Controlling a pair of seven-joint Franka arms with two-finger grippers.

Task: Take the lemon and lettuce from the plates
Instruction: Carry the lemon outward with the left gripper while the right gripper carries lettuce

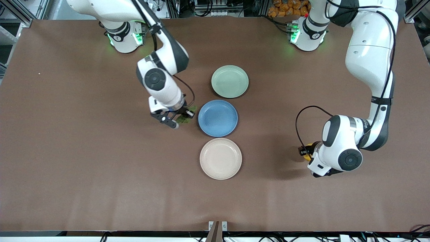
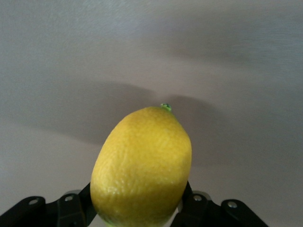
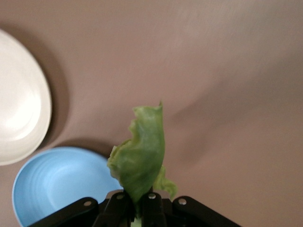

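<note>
Left claw (image 1: 306, 152) clamps lemon (image 2: 142, 165) over table; right claw (image 1: 179, 117) pinches lettuce (image 3: 139, 156) beside blue plate (image 1: 217, 118).

Both arms are glossy white with rounded shells, dark grey to black bands at the joints and round dark caps on the wrist housings. Each white base glows with small green lights, and thin black cables loop along the forearms down to the wrists. The left gripper (image 2: 142, 213) and the right gripper (image 3: 137, 208) are matte black, with small silver screws set in their finger mounts.
</note>
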